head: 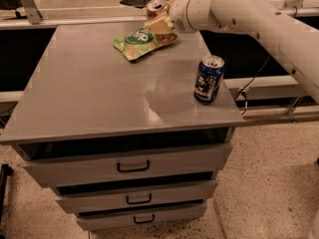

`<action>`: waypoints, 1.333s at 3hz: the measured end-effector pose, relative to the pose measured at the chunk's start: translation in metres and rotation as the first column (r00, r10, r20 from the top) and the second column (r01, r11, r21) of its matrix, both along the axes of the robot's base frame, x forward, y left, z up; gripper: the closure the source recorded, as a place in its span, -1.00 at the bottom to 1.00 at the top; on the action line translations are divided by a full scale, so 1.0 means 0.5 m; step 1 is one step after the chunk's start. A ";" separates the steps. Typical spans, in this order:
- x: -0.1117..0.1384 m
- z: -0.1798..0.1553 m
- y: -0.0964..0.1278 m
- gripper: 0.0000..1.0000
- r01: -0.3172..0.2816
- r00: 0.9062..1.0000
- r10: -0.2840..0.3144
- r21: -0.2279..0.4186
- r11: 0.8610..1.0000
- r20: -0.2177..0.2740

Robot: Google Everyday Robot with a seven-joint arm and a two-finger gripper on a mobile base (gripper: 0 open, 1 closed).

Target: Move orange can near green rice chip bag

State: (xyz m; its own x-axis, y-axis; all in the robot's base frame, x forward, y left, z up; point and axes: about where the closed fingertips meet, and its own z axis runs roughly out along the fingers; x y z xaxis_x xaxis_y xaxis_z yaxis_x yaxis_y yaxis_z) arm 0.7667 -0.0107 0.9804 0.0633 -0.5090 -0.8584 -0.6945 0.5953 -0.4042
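At the far end of the table (84,98), just to the left of the claw (162,24) and a little below it, you have the green chip bag (133,40) lying flat and crinkled, its right end reaching under the claw. The claw itself hangs over that right end, closed around the orange can (156,6). The can's silver top and orange upper body show, poking out above the tan fingers (160,26) and tipped a little to one side. You cannot tell whether the can's base touches the table or the bag; it looks held clear of both.

So count the carrying as all but done: the can is already right beside the bag. What is left, by my reading, is to set it down upright on bare table next to the bag rather than on top of it, then let go and draw the arm (259,14) back.

To the right of the claw and well nearer the front edge, the blue can (208,81) stands upright, well apart from both and out of your way.
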 end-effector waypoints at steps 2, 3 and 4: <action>0.090 -0.030 -0.008 0.19 0.013 0.998 -0.007 0.087 0.996 -0.065; 0.112 -0.053 -0.014 -0.28 0.022 0.995 -0.011 0.118 0.993 -0.095; 0.129 -0.085 -0.015 -0.92 0.032 0.992 -0.013 0.155 0.987 -0.122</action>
